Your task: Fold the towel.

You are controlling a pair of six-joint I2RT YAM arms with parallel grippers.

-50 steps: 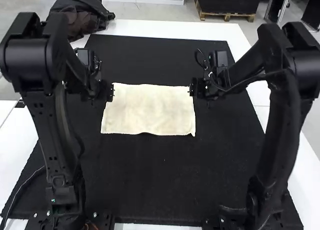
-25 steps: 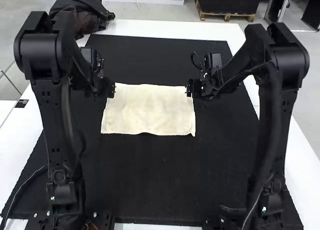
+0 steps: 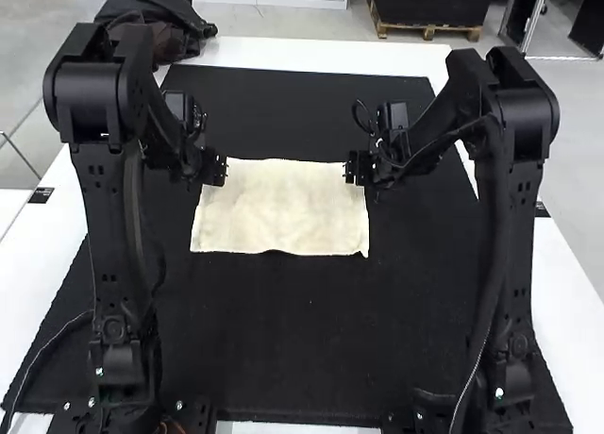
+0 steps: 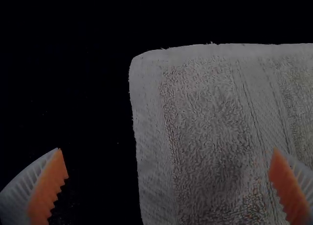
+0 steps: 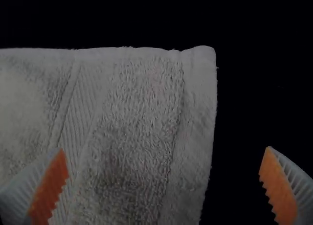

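Note:
The cream towel (image 3: 280, 208) lies spread as a rectangle on the black mat. In the high view my left gripper (image 3: 219, 170) is over its far left corner and my right gripper (image 3: 351, 168) over its far right corner. From the left wrist, the gripper (image 4: 168, 186) is open wide, its fingers on either side of the side edge of the towel (image 4: 205, 127). From the right wrist, the gripper (image 5: 164, 183) is likewise open, one finger over the towel (image 5: 132, 122) and the other over black mat.
A black mat (image 3: 283, 349) covers most of the white table (image 3: 311, 52). Dark clothing (image 3: 156, 19) is heaped at the table's far left corner. Both arms stand along the mat's sides.
Both grippers have moved inward over the towel's far corners, the left one rightward and the right one leftward. The towel has not moved.

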